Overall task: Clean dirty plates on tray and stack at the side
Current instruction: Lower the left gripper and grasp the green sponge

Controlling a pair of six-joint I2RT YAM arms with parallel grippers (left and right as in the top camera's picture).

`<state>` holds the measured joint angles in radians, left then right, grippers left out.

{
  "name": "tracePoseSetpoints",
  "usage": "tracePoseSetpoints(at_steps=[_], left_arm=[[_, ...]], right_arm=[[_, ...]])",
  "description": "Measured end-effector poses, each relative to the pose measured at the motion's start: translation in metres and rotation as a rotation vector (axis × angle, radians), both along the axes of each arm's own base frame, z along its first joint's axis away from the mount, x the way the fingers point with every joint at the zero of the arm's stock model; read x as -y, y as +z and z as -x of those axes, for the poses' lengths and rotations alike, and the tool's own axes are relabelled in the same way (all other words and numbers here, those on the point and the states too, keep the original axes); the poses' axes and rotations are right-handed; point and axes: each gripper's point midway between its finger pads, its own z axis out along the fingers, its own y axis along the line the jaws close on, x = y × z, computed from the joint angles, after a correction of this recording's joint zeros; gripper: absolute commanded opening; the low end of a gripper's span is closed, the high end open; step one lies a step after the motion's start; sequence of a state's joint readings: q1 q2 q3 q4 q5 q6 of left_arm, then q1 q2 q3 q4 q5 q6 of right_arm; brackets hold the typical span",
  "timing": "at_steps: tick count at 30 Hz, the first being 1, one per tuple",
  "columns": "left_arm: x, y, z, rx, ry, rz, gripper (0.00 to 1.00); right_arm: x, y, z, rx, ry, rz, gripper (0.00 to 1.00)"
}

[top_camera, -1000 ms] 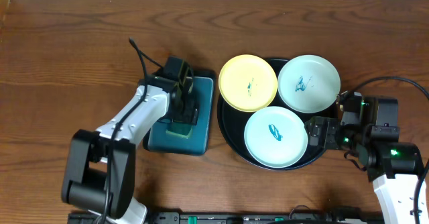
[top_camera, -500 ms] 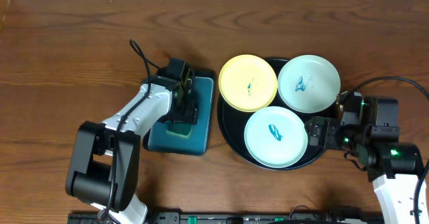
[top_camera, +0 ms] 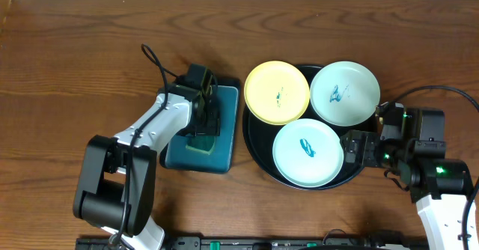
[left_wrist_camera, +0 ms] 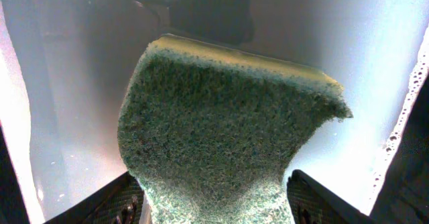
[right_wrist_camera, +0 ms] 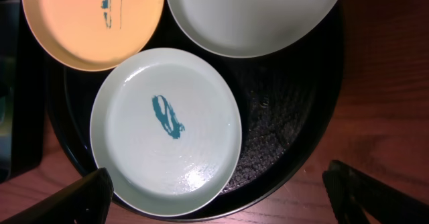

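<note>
Right of the counter's centre, three smeared plates (top_camera: 307, 152) lie on the black tray (top_camera: 258, 149). The right claw (top_camera: 350, 151), spread wide, hangs at its right rim, just beside the front plate. Left of the tray, the left claw (top_camera: 202, 126) is closing around a sponge (left_wrist_camera: 228, 137) over a teal tray (top_camera: 224, 149).

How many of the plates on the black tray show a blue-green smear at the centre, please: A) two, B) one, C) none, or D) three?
D: the yellow plate, the far mint plate and the near mint plate each carry a smear, clear in the overhead and right wrist views.
</note>
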<state>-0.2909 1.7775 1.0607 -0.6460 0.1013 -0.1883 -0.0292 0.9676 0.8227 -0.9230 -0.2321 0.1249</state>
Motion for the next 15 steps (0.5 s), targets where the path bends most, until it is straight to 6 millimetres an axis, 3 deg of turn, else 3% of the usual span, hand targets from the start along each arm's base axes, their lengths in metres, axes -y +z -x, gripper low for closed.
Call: tracePoseSetpoints(at_steps=[3,8,12,15], left_arm=[[-0.0001,-0.0001,-0.0005,0.002,0.004,0.000,0.64],[-0.0002,-0.0019,0.0004,0.001,0.014,0.001,0.42],[0.0006,-0.0019,0.0000,0.002,0.018,0.004,0.34],[0.0006,-0.0019,0.0000,0.002,0.017,0.004,0.33]], right_arm=[[0.0000,0.0000,0.0000,0.000,0.000,0.000,0.99],[0.0000,0.0000,0.0001,0.000,0.000,0.000,0.99],[0.0000,0.0000,0.0001,0.000,0.000,0.000,0.99],[0.0000,0.0000,0.0001,0.000,0.000,0.000,0.99]])
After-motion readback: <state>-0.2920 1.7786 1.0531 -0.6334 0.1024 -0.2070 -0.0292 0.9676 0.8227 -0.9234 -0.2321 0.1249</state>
